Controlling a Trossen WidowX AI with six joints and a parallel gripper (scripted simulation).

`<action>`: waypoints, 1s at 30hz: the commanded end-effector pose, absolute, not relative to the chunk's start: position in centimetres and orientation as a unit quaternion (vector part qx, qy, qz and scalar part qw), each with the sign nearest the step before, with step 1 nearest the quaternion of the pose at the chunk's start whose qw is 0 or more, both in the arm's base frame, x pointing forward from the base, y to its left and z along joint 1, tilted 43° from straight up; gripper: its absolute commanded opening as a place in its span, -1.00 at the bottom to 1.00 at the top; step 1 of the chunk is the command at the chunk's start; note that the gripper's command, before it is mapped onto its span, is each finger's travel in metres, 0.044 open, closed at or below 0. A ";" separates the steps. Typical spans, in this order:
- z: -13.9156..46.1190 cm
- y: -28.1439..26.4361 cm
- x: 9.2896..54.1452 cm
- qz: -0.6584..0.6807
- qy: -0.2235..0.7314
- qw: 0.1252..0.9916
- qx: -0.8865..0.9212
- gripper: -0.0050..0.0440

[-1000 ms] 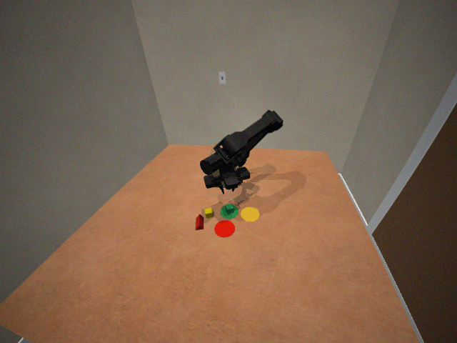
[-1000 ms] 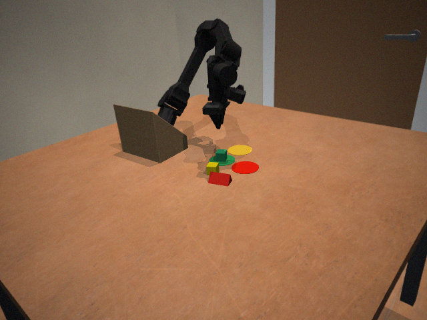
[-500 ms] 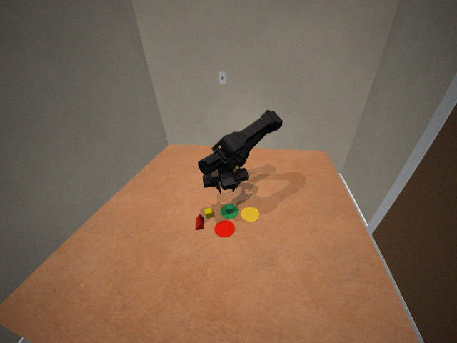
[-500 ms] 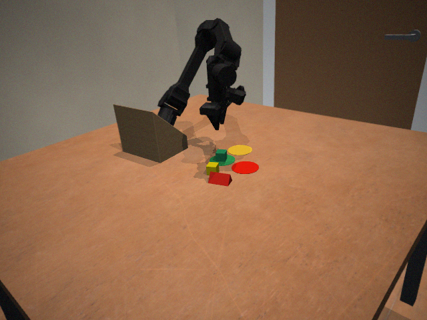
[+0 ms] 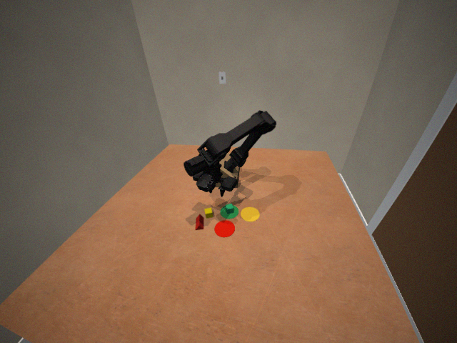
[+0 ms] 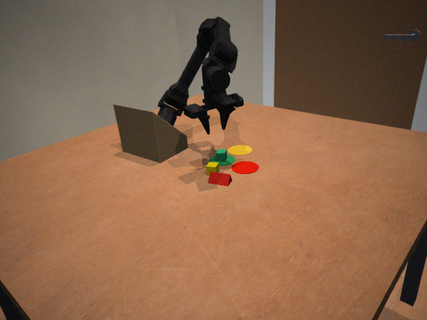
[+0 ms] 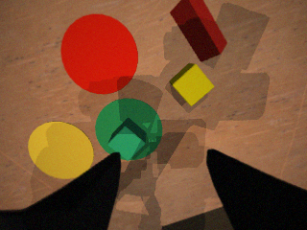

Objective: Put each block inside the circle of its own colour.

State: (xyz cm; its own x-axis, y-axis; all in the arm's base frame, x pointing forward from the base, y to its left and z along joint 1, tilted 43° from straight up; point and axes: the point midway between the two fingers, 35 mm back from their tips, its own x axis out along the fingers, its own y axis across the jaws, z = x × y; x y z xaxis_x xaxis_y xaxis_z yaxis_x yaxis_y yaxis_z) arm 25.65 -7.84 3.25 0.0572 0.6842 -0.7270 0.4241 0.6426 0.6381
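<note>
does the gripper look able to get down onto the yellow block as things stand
Probably yes. The gripper hangs open and empty above the blocks, and the yellow block stands apart from the green block and red block.

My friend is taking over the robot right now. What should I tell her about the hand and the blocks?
Hand: open, holding nothing, hanging above the table behind the circles.
Green block: inside the green circle. Done.
Yellow block: on the table beside the green circle, not in the yellow circle.
Red block: on the table, not in the red circle.
Left: move the yellow and red blocks into their circles, then let go.
</note>
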 end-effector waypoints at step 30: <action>-4.3 -7.1 27.1 -0.182 0.660 0.385 0.619 0.29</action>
